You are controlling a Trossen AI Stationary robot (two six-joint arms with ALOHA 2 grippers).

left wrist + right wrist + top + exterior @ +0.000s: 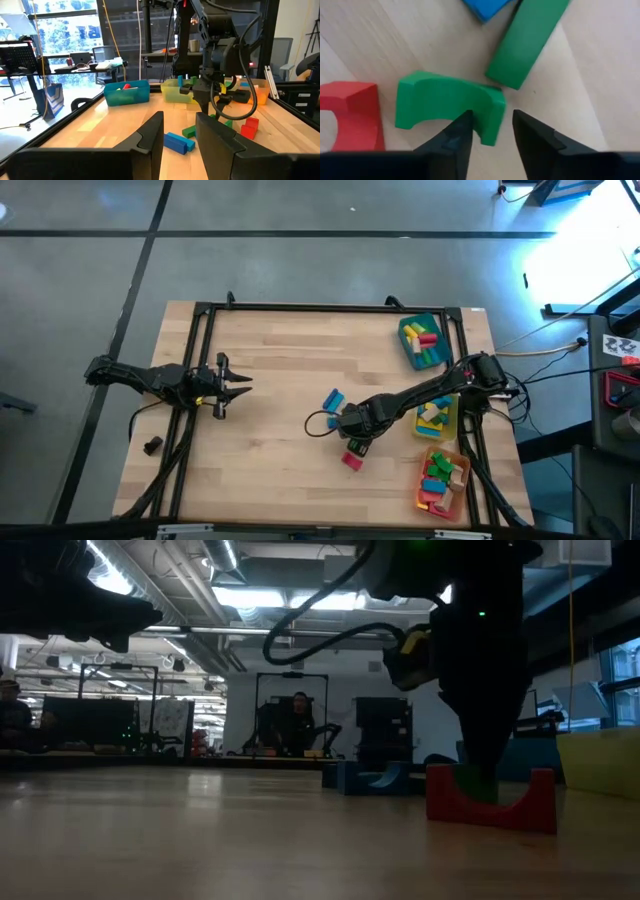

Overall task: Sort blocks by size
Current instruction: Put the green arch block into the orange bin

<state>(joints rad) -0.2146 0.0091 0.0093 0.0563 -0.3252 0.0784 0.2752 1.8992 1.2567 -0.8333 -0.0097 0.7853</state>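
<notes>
From the high view, the right pincer [352, 442] reached down near the middle of the counter [280, 430], toward its right edge, over a small cluster of blocks: a blue block [332, 399] just beyond it and a red block [352, 461] on its near side. The left pincer [232, 386] hung over the counter's left part, its fingers apart and holding nothing. Along the right edge stood three trays: a teal tray [409, 345] at the far corner with yellow, red and green pieces, a yellow tray [451, 420] in the middle with pale, blue and yellow pieces, and an orange tray [424, 493] at the near corner with green, red, blue and pink pieces. A small dark lump [152, 445] lay on the counter near its left edge.

In the low view, the right pincer [478, 775] came down just behind a red arch block [490, 802], with blue pieces [365, 777] farther back.

The left wrist view showed the left pincer [179, 137] parted and empty, facing the three trays.

In the right wrist view, the right pincer [490, 131] straddled one end of a green arch block [440, 102], fingers narrowly apart on either side of it; whether they pressed it could not be told. A green bar [527, 42] lay touching the arch.
</notes>
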